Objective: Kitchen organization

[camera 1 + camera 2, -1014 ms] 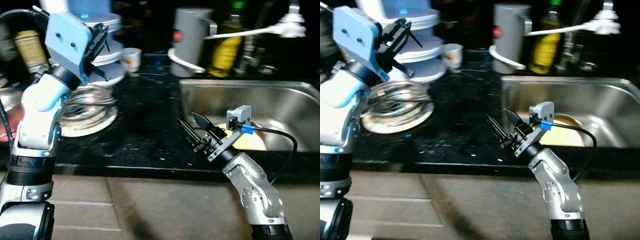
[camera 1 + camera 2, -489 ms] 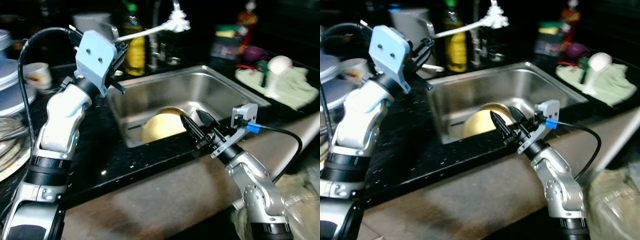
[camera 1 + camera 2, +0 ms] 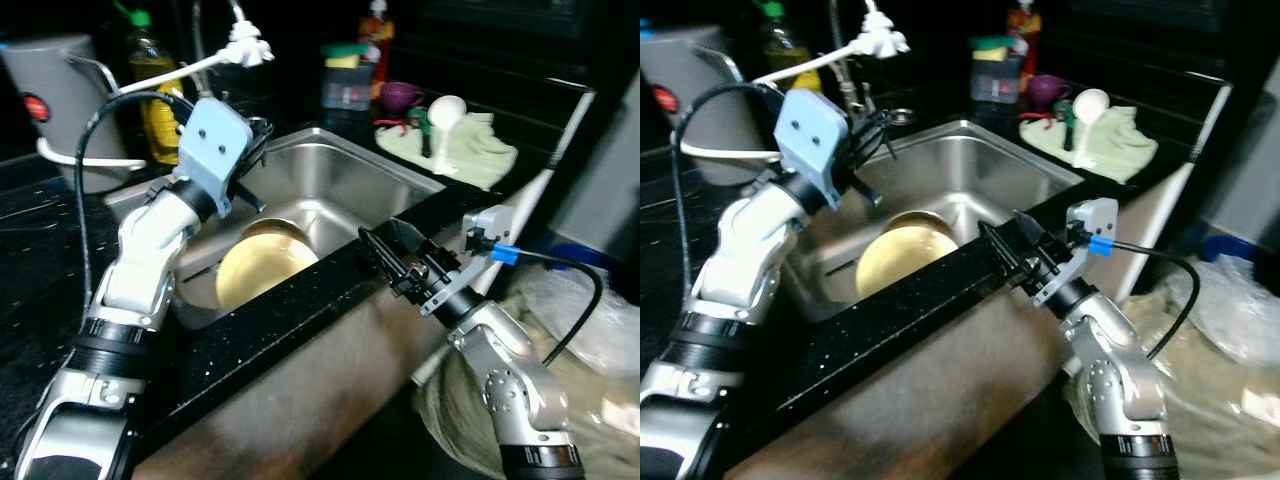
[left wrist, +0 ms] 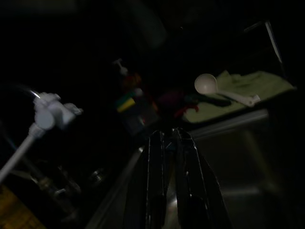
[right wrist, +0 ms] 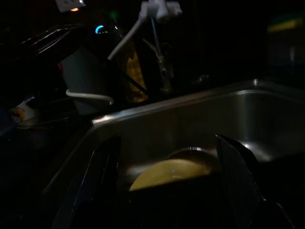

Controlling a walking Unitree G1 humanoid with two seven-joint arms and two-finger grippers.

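Along the front edge of the black worktop (image 3: 250, 340), the right pincer (image 3: 385, 262) hovers just above the stone, its two black fingers spread wide apart and empty, aimed into the steel sink (image 3: 340, 180). Down in that basin, against its front wall, lies a pale yellow plate (image 3: 262, 275) resting over a metal bowl (image 3: 920, 220) whose rim peeks out behind it. Over the sink's left rim hangs the left pincer (image 3: 252, 150), fingers drawn nearly together with nothing between them, above the plate. Farther back, a grey jug (image 3: 55, 100) and a yellow oil bottle (image 3: 155, 100) stand near the white tap (image 3: 235, 48). Toward the far right corner, a white ladle (image 3: 443, 125) lies on a green cloth (image 3: 470, 150), with a soap bottle (image 3: 1018, 25) behind.
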